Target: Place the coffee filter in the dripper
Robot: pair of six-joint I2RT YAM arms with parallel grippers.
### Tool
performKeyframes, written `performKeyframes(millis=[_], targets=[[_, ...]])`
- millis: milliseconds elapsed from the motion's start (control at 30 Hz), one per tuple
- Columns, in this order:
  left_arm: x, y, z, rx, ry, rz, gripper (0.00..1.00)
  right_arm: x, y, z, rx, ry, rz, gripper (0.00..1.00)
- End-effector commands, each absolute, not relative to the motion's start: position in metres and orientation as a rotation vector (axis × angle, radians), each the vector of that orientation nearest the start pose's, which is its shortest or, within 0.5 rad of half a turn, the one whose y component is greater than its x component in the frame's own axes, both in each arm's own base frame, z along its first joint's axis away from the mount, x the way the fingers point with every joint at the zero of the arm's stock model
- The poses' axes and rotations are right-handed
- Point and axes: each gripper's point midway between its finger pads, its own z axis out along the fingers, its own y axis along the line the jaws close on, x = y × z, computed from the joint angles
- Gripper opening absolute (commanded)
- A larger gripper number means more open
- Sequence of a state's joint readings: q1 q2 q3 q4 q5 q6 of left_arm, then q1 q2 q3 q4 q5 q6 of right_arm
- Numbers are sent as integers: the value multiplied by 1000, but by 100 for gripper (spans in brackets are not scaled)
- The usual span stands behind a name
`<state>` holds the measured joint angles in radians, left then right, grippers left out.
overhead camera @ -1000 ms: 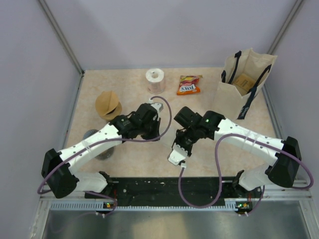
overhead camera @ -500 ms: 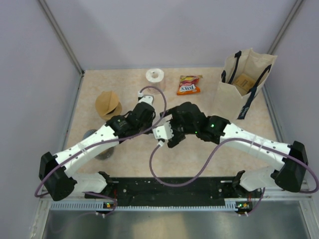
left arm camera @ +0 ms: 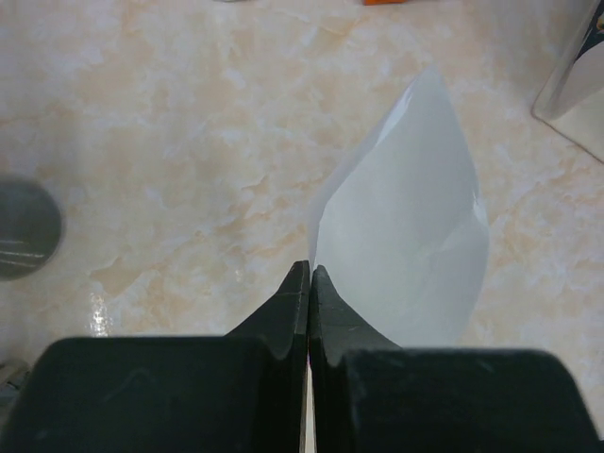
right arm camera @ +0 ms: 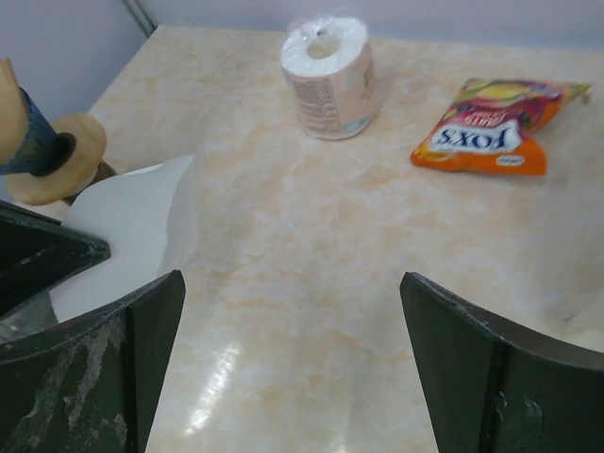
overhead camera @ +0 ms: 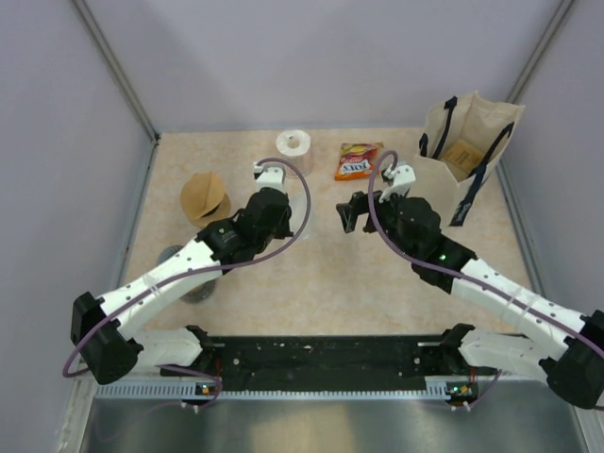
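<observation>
A white coffee filter is pinched by its edge in my left gripper, whose jaws are pressed together on the paper. It hangs well above the tabletop. In the top view the left gripper is at mid-table. To its left stands the tan dripper, also seen in the right wrist view. The same filter shows at the left of that view. My right gripper is to the right of the filter, wide open, with only bare table between its fingers.
At the back stand a toilet roll and an orange snack packet. A canvas tote bag is at the back right. A grey round object lies left of the left arm, partly hidden.
The right gripper has opened and swung away from the left gripper to the back right. The left gripper, still shut on the filter, has shifted slightly toward the back.
</observation>
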<state>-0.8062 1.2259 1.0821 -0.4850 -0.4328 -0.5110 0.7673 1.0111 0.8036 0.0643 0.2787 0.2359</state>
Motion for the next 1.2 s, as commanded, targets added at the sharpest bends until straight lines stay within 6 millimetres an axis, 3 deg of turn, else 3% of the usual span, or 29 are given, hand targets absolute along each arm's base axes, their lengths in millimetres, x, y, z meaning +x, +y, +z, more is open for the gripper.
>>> performKeyframes(millis=[0,167,467,567,800,1033,1167], targets=[[298,-227,235,49,2041,-351,0,291,268,271,-85,1795,795,95],[308,-222,229,6,2027,-287,0,300,287,263,-65,1850,841,94],[316,-235,221,20,2038,-305,0,315,323,244,-142,1951,875,88],[317,-236,220,13,2048,-298,0,319,326,236,-123,1969,869,87],[320,-238,225,-42,2032,-327,0,332,329,195,-77,2063,777,76],[318,-246,225,-63,2037,-379,0,343,346,181,-84,2077,746,72],[318,-246,224,-74,2048,-381,0,347,344,177,-67,2074,719,68]])
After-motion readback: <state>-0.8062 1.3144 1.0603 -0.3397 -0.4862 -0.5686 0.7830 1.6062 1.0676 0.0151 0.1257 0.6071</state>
